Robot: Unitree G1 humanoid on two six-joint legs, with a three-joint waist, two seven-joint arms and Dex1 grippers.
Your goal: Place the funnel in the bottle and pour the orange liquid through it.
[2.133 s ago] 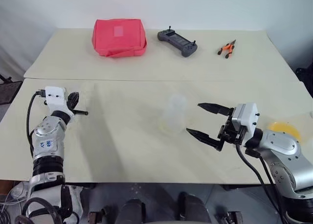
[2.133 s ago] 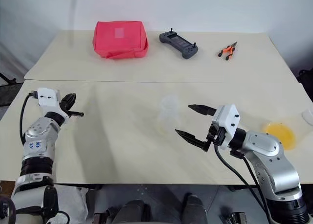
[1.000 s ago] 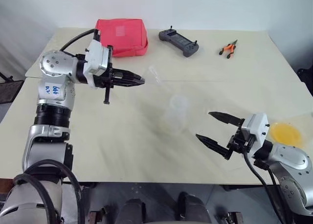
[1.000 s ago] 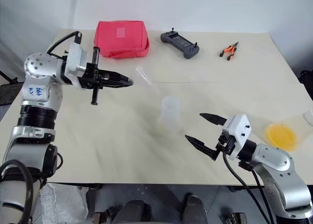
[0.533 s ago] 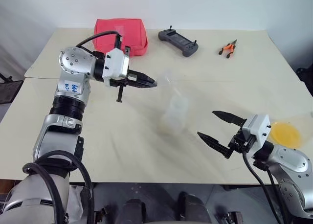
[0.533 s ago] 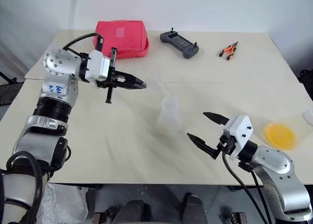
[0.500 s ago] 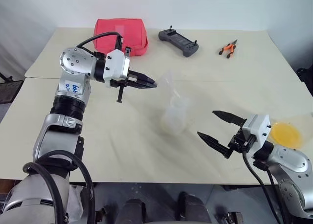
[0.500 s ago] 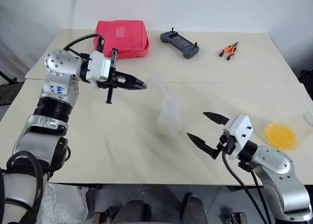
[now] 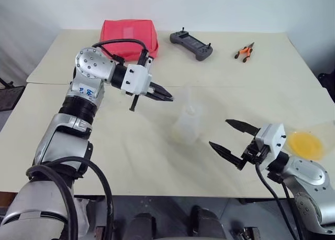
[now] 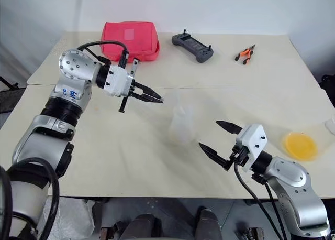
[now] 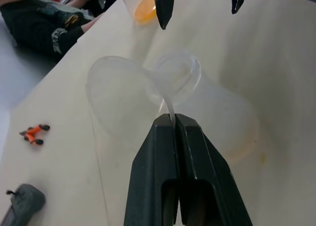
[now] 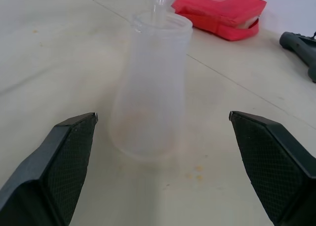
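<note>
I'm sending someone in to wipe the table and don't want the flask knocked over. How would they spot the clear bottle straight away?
Look to the middle of the near beige table, between the left gripper and the right gripper. The bottle stands upright there: a see-through flask, broad at the base and narrowing to an open neck. Unlike the cup of orange liquid at the right edge, it is colourless.

Bright, even light — soft shadows, no glare, sharp focus.

Silver-grey jointed arms end in white wrist blocks and black, tapered two-finger grippers — left gripper (image 9: 166,97), right gripper (image 9: 226,135) — black cables looping alongside, blue scribbles on the left arm.
</note>
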